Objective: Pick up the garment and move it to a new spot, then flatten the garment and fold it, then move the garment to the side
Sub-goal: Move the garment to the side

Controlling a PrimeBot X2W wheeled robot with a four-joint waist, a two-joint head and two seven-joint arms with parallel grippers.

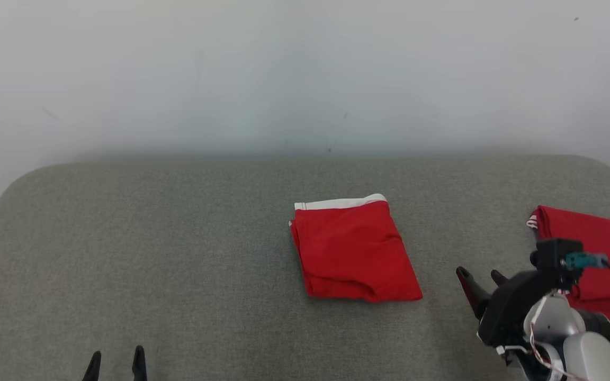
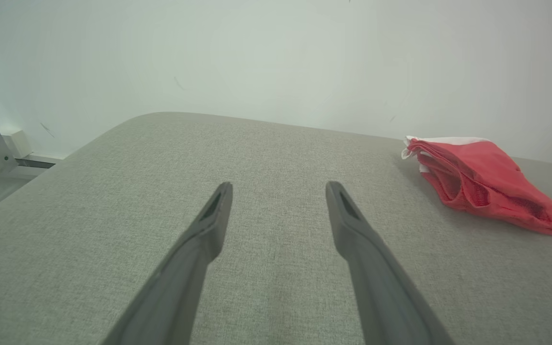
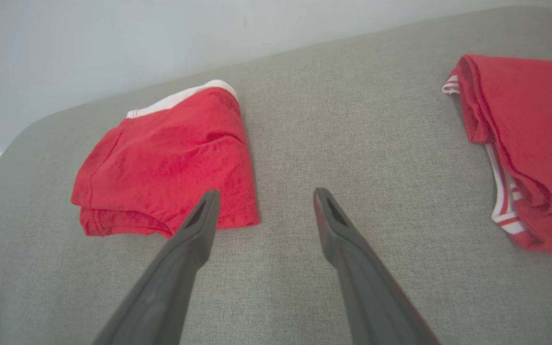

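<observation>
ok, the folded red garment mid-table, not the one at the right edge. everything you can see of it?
The folded red garment is thin, soft-looking cloth folded into a rough rectangle, layers showing at its left and near edges. A white waistband runs along its far edge. The top is mildly wrinkled. It lies flat, slightly skewed, near the middle of the grey fabric table. Only the table touches it; the right gripper, jaws open, stands apart to its right.

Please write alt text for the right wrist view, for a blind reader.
The open, empty right claw points across a grey table. A folded red garment with a white band lies at the view's left, a second red garment with striped trim at its right edge.
</observation>
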